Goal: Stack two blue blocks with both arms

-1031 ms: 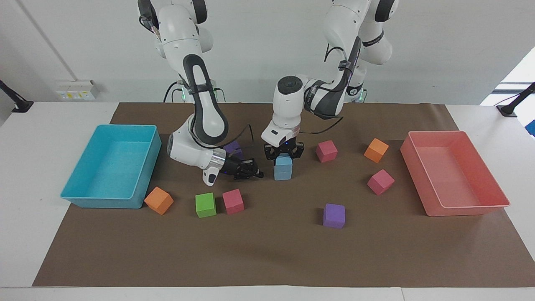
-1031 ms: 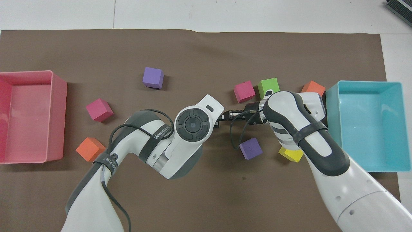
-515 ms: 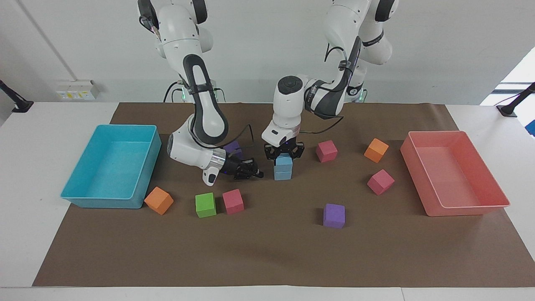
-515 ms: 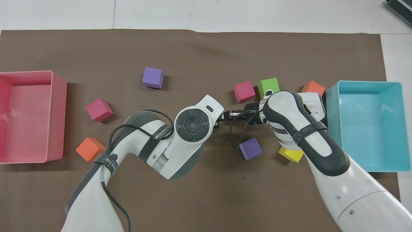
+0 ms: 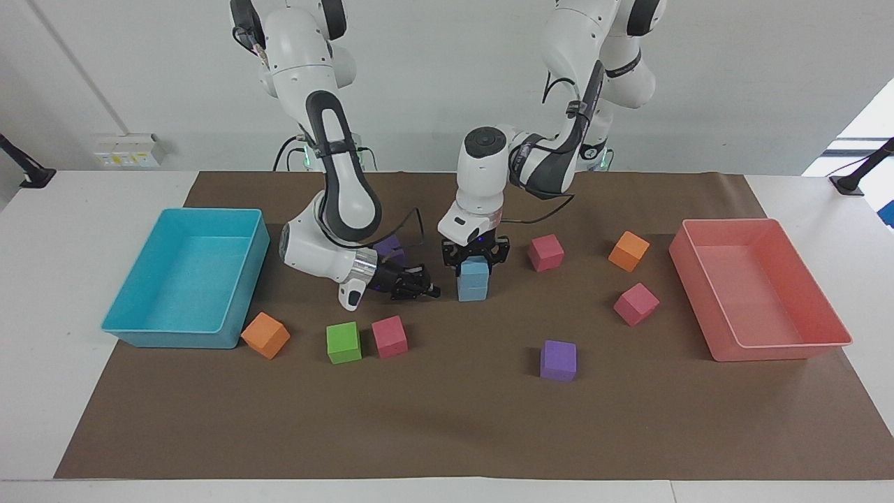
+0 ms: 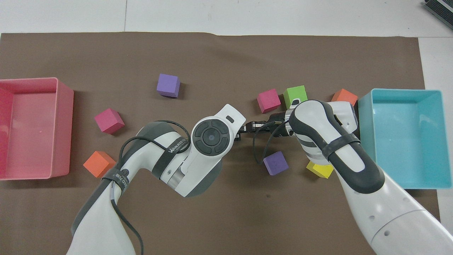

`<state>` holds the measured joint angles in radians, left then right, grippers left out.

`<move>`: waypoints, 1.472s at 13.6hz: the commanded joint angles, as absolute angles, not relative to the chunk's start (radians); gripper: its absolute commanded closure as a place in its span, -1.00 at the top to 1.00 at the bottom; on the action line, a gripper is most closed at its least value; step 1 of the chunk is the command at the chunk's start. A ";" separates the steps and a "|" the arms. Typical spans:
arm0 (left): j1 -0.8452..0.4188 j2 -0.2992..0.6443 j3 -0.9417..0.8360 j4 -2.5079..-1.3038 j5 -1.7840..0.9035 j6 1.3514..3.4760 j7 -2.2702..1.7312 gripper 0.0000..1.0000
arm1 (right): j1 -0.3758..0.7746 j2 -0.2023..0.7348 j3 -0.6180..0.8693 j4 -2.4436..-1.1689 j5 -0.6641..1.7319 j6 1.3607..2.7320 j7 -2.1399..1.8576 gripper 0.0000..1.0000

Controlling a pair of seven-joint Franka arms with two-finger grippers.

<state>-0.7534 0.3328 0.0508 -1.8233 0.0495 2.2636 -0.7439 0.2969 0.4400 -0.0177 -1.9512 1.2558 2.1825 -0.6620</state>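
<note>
Facing view: matte foam blue blocks (image 5: 473, 278) stacked, left gripper (image 5: 475, 256) spread, right gripper (image 5: 427, 288) pinched.

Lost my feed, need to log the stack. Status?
Left gripper around the top light sky-blue foam cube, which sits on the lower blue cube. Right gripper shut, beside the stack. Nothing in the way.

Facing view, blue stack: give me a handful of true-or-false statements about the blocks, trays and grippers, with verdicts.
1. One blue block sits on the other blue block. True.
2. The left gripper is over the pink tray. False: it is at the upper blue block.
3. The right gripper is shut, holding nothing. True.
4. The turquoise tray holds a green block. False: the green block lies on the mat.
</note>
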 commanded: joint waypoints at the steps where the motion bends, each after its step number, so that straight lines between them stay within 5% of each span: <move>1: -0.764 0.293 0.066 -1.847 0.071 2.266 -0.755 1.00 | 0.291 0.436 -0.009 -1.965 1.292 2.204 -0.701 -1.00; 6: -0.749 0.220 0.071 -1.810 0.071 2.217 -0.735 1.00 | 0.291 0.436 -0.009 -1.965 1.292 2.204 -0.698 -1.00; 13: -0.565 0.108 0.069 -1.824 0.061 2.031 -0.439 1.00 | 0.290 0.402 -0.012 -1.956 1.273 2.201 -0.566 -1.00; 15: -0.500 0.080 0.069 -1.824 0.057 1.993 -0.352 1.00 | 0.290 0.393 -0.014 -1.956 1.258 2.201 -0.542 -0.31; 16: -0.476 0.071 0.068 -1.822 0.055 1.977 -0.301 1.00 | 0.290 0.387 -0.014 -1.957 1.240 2.203 -0.534 0.49; 17: -0.453 0.049 0.069 -1.821 0.043 1.953 -0.248 1.00 | 0.290 0.376 -0.014 -1.957 1.217 2.203 -0.525 0.99; 20: -0.362 -0.001 0.072 -1.796 -0.041 1.850 -0.103 1.00 | 0.276 0.347 -0.017 -1.959 1.142 2.203 -0.508 1.00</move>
<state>-0.4132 0.0502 0.0801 -1.7982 0.0035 1.9197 -0.1880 0.2935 0.3822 -0.0242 -1.9436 1.1961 2.1844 -0.5393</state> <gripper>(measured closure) 0.000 0.370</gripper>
